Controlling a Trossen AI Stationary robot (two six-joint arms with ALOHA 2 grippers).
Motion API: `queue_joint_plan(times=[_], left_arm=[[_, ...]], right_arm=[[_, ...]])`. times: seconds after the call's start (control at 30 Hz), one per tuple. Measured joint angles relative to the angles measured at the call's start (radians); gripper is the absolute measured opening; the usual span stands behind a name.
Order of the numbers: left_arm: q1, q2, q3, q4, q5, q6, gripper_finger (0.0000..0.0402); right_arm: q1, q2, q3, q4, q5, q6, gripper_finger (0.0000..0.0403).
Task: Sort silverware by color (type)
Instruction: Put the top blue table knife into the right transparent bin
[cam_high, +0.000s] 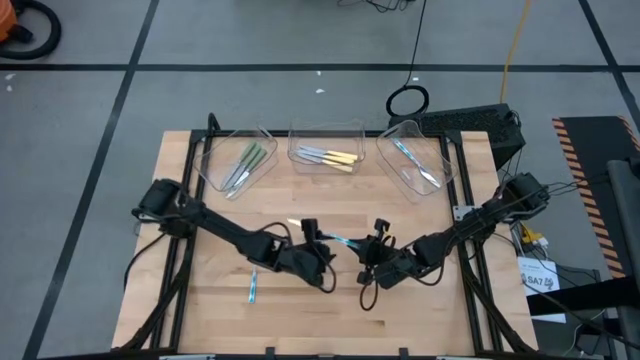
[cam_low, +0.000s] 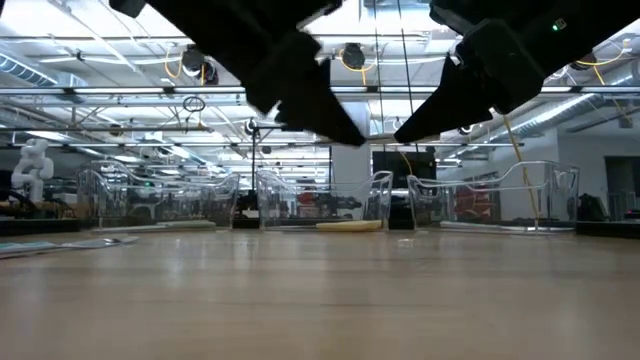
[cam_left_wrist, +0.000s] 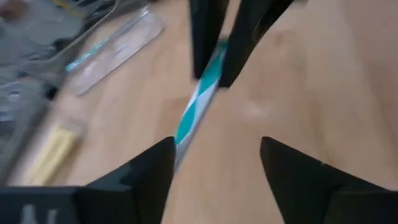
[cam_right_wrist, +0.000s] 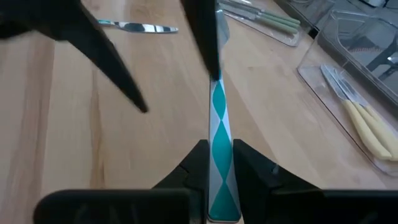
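Observation:
A slim utensil with a teal-and-white diamond handle (cam_high: 340, 242) hangs in the air at mid-table between my two grippers. My right gripper (cam_right_wrist: 219, 168) is shut on it. My left gripper (cam_left_wrist: 217, 162) is open and faces it from the table's left. The utensil's silver end (cam_right_wrist: 222, 28) runs past one of the left fingers (cam_right_wrist: 202, 43). In the low view both grippers (cam_low: 380, 135) sit well above the tabletop. Another light-blue utensil (cam_high: 252, 288) lies flat on the table, nearer the left. My right gripper pinches the patterned handle (cam_right_wrist: 217, 124) at its free end between the two fingers. The fingers come slanting down from the table's right and lie along the utensil. It is lifted clear and points away toward the left gripper. My left gripper has one finger right beside the silver end; whether it touches, I cannot tell.
Three clear trays stand along the far edge. The left tray (cam_high: 207, 165) holds green-handled pieces, the middle tray (cam_high: 325, 128) yellow ones, and the right tray (cam_high: 388, 148) light-blue ones. Black frame rails run along both table sides (cam_high: 470, 250). Bare wood lies toward the near edge.

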Motion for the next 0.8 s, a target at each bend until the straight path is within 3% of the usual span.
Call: queue_joint_plan(times=[0.17,0.27,0.43,0.8], left_arm=[[0.001,0.092,0.115,-0.096,-0.099,0.016,0.0295],[0.005,0.135,0.180,-0.171,-0.095,0.024,0.0303],[0.010,0.175,0.238,-0.336,-0.104,0.005,0.0285],[0.017,0.176,0.243,-0.349,-0.096,0.008,0.0240]], right_arm=[[0.000,0.004,0.000,-0.008,-0.010,0.004,0.0042],[0.000,0.005,0.000,-0.008,-0.037,0.004,0.0042],[0.003,0.005,0.000,-0.024,-0.056,0.052,0.0042],[0.009,0.005,0.001,-0.050,-0.055,0.136,0.0048]])
